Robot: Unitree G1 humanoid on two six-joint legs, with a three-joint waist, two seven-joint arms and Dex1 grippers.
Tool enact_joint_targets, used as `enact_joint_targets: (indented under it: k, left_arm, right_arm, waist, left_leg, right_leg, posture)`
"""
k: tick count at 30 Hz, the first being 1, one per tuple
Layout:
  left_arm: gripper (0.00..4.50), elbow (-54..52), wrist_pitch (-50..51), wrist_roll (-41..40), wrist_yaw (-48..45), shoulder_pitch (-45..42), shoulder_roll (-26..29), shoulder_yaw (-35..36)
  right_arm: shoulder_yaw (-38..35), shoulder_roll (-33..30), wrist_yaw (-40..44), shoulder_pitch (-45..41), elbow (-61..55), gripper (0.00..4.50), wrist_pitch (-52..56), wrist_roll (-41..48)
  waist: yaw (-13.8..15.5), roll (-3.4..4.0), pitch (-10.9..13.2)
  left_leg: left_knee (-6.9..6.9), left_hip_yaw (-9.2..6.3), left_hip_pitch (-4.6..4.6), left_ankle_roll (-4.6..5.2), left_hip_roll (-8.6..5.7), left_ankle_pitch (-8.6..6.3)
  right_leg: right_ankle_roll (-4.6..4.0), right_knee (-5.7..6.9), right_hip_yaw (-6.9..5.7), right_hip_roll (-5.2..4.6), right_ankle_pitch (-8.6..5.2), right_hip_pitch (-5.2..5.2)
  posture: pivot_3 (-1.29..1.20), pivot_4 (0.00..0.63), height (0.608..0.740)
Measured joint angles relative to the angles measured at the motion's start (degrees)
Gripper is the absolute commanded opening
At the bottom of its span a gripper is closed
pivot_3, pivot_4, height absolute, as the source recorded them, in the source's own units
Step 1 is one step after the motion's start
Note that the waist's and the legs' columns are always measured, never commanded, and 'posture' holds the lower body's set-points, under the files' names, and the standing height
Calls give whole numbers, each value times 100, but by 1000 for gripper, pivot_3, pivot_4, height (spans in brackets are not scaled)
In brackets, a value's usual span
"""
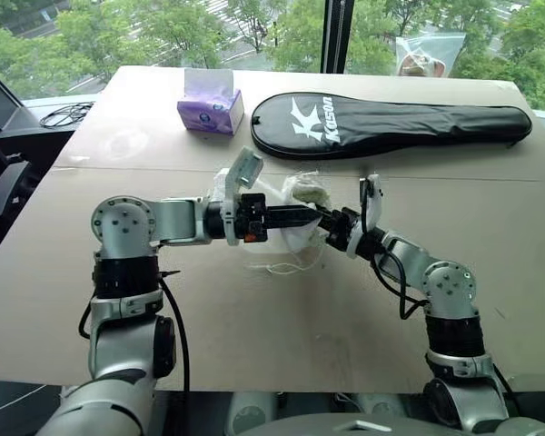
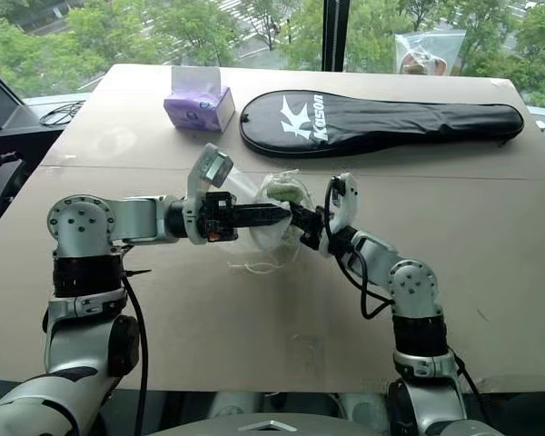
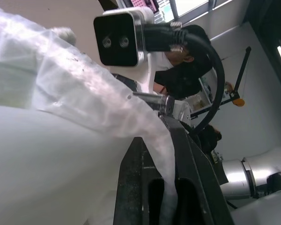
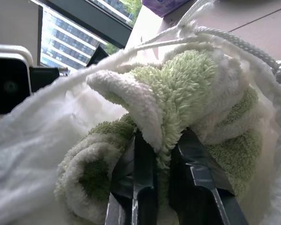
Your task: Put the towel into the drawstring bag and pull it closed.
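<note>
Right gripper [image 4: 161, 187] clamped on the towel [image 4: 178, 93], which sits inside the drawstring bag [image 4: 42, 140] mouth. Left gripper [image 3: 161, 187] pinches the bag's fabric, bag held above the table [image 1: 254, 327], cords [image 1: 282, 265] dangling.

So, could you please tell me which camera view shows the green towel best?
The right wrist view: the towel is close up, its fluffy folds pinched by the right hand inside the drawstring bag. Both eye views show it only as a small pale-green bunch; the left wrist view shows bag fabric, no towel.
</note>
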Motion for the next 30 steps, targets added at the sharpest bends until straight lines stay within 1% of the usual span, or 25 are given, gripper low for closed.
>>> enact_joint_targets:
  k: [4,7,9,10,11,14,17,18,20,22,23,24,25,26,27,28,29,30]
  left_arm:
    - [0,-49,-72,148,235,3,0,-27]
    - [0,-71,-195,310,333,1,-95,-33]
    - [0,-87,-202,350,357,-13,-186,-71]
    - [0,-87,-204,353,378,-41,-265,-71]
    - [0,-88,-204,355,386,-60,-291,-77]
    - [0,-88,-203,382,387,-189,-433,-125]
    - [0,-61,-203,457,354,-258,-505,-142]
    - [0,-38,-199,480,332,-274,-502,-167]
    - [0,-35,-181,596,274,-286,-474,-262]
    - [0,-25,-164,680,266,-285,-468,-308]
    - [0,-22,-147,720,251,-284,-445,-318]
    - [0,-1,-131,777,225,-285,-380,-331]
    - [0,9,-118,809,190,-285,-348,-334]
    - [0,40,-110,917,85,-303,-249,-367]
    - [0,49,-110,944,59,-317,-229,-385]
    - [0,62,-130,1077,-64,-374,-124,-501]
    - [0,73,-215,1248,-196,-473,-29,-634]
    - [0,91,-304,1395,-320,-562,26,-768]
  right_arm:
    - [321,-317,599,164,-471,160,39,-194]
    - [815,-599,1187,142,-686,160,-325,-912]
    - [1223,-836,1589,-84,-658,160,-577,-1499]
    - [1422,-914,1858,-286,-531,160,-735,-1826]
    - [1477,-932,1934,-343,-482,160,-781,-1920]
    - [2035,-1254,3072,-880,97,160,-1446,-2721]
    - [2201,-1350,4063,-1053,441,160,-1928,-3072]
    - [2230,-1345,4244,-1057,523,160,-2059,-3164]
    - [2370,-1359,4639,-1080,832,160,-2550,-3628]
    - [2471,-1390,4799,-1094,1023,160,-2880,-3999]
    - [2598,-1419,4843,-1144,1197,160,-3247,-4363]
    - [2751,-1427,4842,-1254,1453,160,-3707,-4819]
    - [2832,-1421,4828,-1316,1617,160,-4035,-5086]
    - [2960,-1360,4740,-1504,2064,160,-4745,-5620]
    - [2978,-1347,4711,-1541,2154,160,-4897,-5727]
    - [3082,-1346,4546,-1704,2505,160,-5494,-6147]
    - [3177,-1364,4438,-1859,2791,882,-6038,-6510]
    - [3218,-1376,4401,-1948,2968,1178,-6393,-6710]
  waist:
    - [6,0,0]
    - [16,-1,0]
    - [12,-1,0]
    - [10,-1,0]
    - [12,-1,0]
    - [15,-2,0]
    - [24,-2,0]
    - [24,-2,0]
    - [22,-2,0]
    - [20,-2,0]
    - [13,-2,0]
    - [4,-2,0]
    - [-1,-2,0]
    - [-5,-2,0]
    - [-4,-2,0]
    - [-5,-2,0]
    - [-3,-1,1]
    - [14,-2,0]
  left_leg:
    - [1,2,-1,0,-2,0]
    - [2,2,1,0,-3,0]
    - [3,4,1,0,-4,0]
    - [4,3,2,0,-3,0]
    - [4,3,2,0,-3,0]
    - [5,2,2,0,-4,0]
    - [6,3,1,-1,-4,0]
    - [6,4,1,-1,-4,0]
    - [6,5,2,-1,-4,1]
    - [7,6,2,-1,-4,1]
    - [8,7,5,-2,-3,1]
    - [8,11,10,-2,-3,1]
    - [7,13,17,-3,-2,1]
    - [6,12,25,-6,-1,3]
    - [7,12,25,-7,1,4]
    - [7,10,26,-8,1,5]
    - [7,10,27,-11,0,6]
    - [10,6,27,-12,0,7]
  right_leg:
    - [0,-1,1,-1,0,0]
    - [1,-1,0,-1,0,2]
    - [1,0,2,-1,0,1]
    - [1,1,1,0,0,1]
    - [1,1,1,1,0,1]
    - [1,1,-1,5,0,2]
    - [1,-2,-1,3,0,4]
    - [1,-2,-1,3,0,4]
    - [1,-3,0,2,0,4]
    - [1,-1,0,1,0,3]
    - [1,0,1,0,0,4]
    - [1,2,4,1,0,4]
    - [1,5,6,1,0,7]
    - [2,7,5,3,-1,13]
    - [2,7,4,4,-1,13]
    - [2,9,2,4,0,14]
    - [2,8,2,3,0,14]
    - [2,8,-2,4,0,18]
  posture:
    - [0,150,740]
    - [0,150,740]
    - [0,150,740]
    - [0,150,740]
    - [0,150,740]
    - [0,150,740]
    - [0,150,740]
    - [0,150,740]
    - [0,150,740]
    - [0,150,740]
    - [0,150,740]
    - [0,150,740]
    - [0,150,740]
    - [0,150,740]
    - [0,150,740]
    - [0,150,740]
    - [0,150,740]
    - [0,150,740]
